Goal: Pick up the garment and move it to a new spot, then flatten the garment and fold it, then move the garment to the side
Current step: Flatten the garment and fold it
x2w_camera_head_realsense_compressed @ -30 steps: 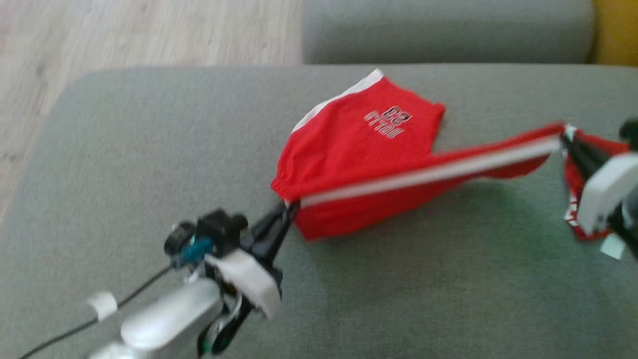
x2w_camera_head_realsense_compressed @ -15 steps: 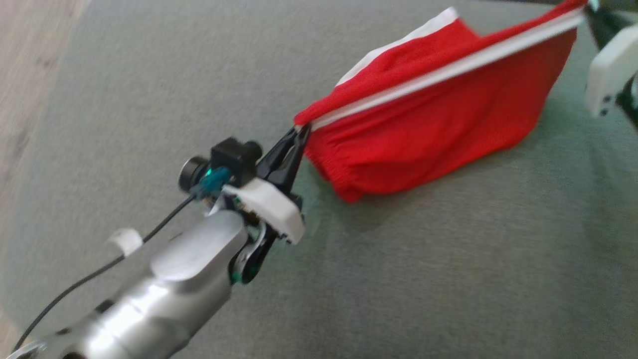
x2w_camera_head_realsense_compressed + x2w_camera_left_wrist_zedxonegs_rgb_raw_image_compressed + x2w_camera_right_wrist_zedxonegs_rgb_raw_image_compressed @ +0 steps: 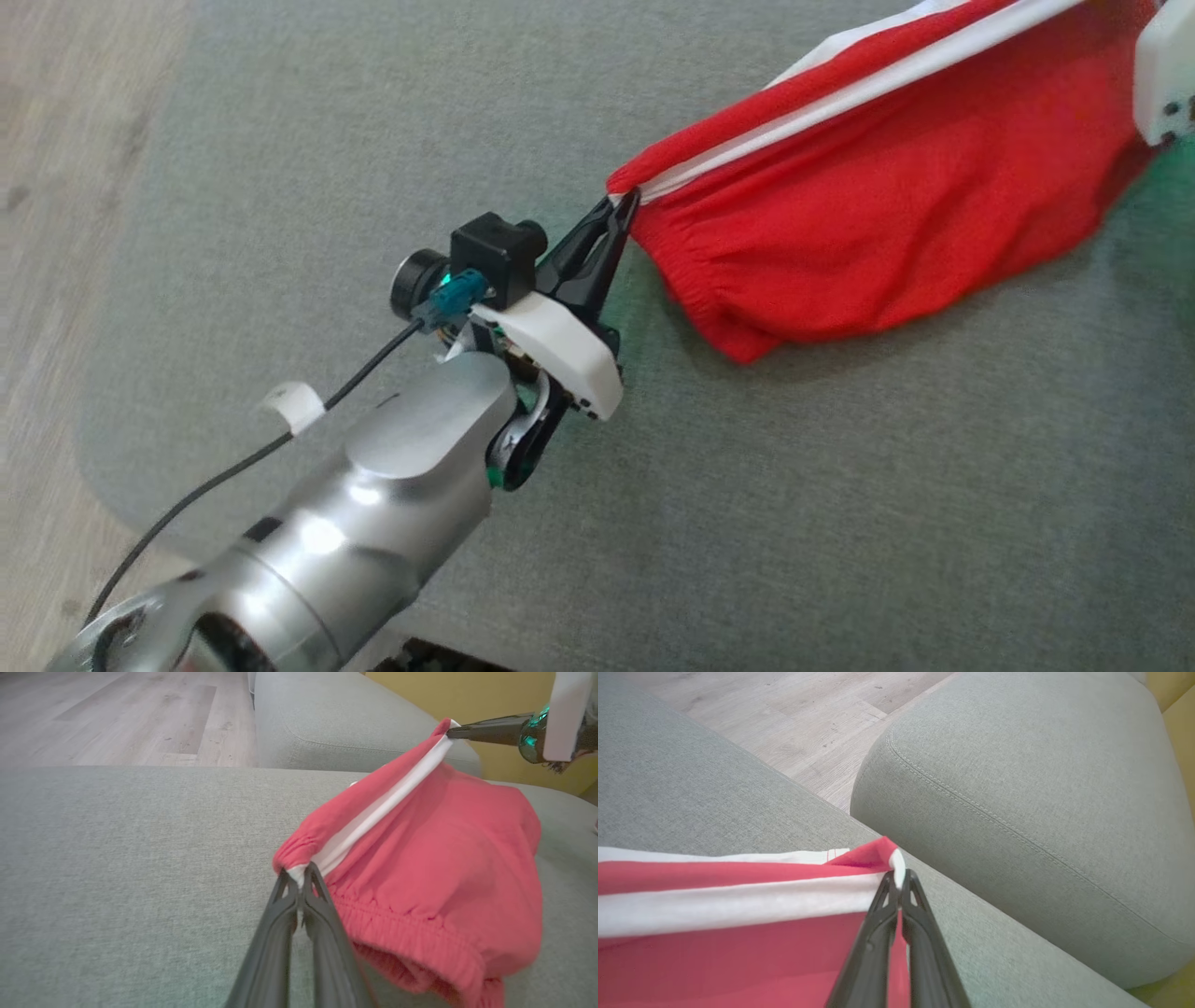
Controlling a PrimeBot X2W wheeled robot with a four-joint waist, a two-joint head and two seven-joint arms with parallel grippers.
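Observation:
The garment [image 3: 868, 215] is a pair of red shorts with a white side stripe, hanging stretched between my two grippers above the grey cushion [image 3: 794, 485]. My left gripper [image 3: 624, 200] is shut on the stripe's end at the elastic waistband, which also shows in the left wrist view [image 3: 299, 876]. My right gripper [image 3: 899, 877] is shut on the stripe's other end at the garment [image 3: 714, 933] hem; its white housing [image 3: 1162, 75] sits at the head view's right edge. The lower folds of the garment [image 3: 444, 882] sag onto the cushion.
The grey cushion's left edge drops to a pale wood floor [image 3: 56, 233]. A second grey cushion [image 3: 1041, 802] lies beyond a gap past the right gripper. A yellow wall [image 3: 490, 700] stands behind it. A black cable [image 3: 233, 476] runs along my left forearm.
Both grippers have lowered the garment toward the cushion and pulled its striped edge taut. The printed side has dropped out of sight. The head camera has tilted down and turned.

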